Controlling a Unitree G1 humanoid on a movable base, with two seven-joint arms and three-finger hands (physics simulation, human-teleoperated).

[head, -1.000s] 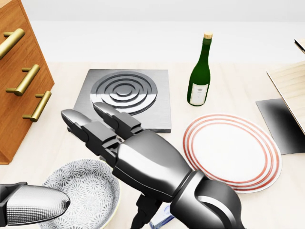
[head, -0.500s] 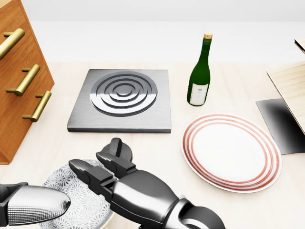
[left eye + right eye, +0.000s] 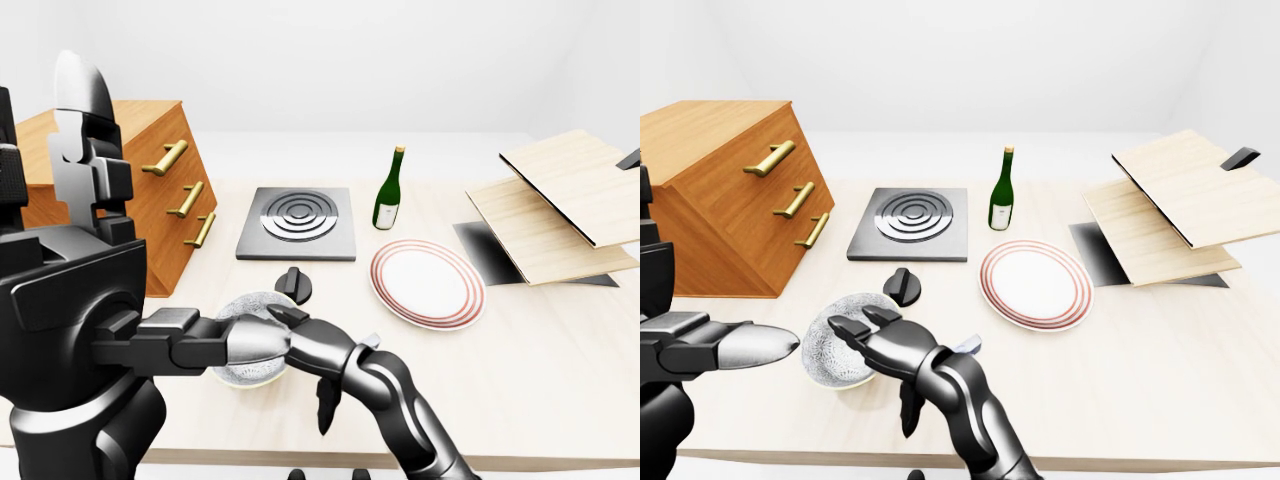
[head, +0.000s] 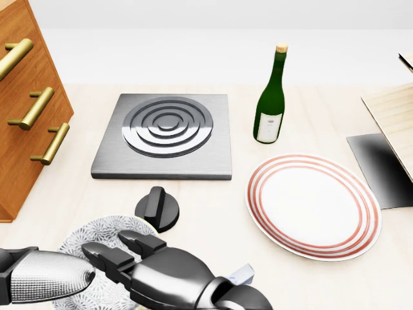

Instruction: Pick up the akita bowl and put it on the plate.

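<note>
Akita bowl (image 3: 845,352): near the counter's (image 3: 1200,380) bottom-left edge, well apart from the plate (image 3: 1035,284).
Right hand (image 4: 139,255): fingers spread, over the bowl's right rim; not closed on it.
Change: hand has dropped from above the hob (image 4: 164,134) to bowl level, uncovering a black knob (image 4: 157,208) beside the bowl. Judged: grasp approach, lift pending.
Left hand (image 3: 740,348): beside the bowl; finger state cannot tell.
Views: right-eye view shows the whole bowl; head view crops it.

Akita bowl (image 3: 840,352) white with grey floral pattern. Plate (image 4: 314,205) white, red rings at rim. Bottle (image 4: 270,102) dark green, white label. Desk (image 4: 213,194) pale wood. Drawer cabinet (image 3: 725,195) orange-brown, brass handles.
</note>
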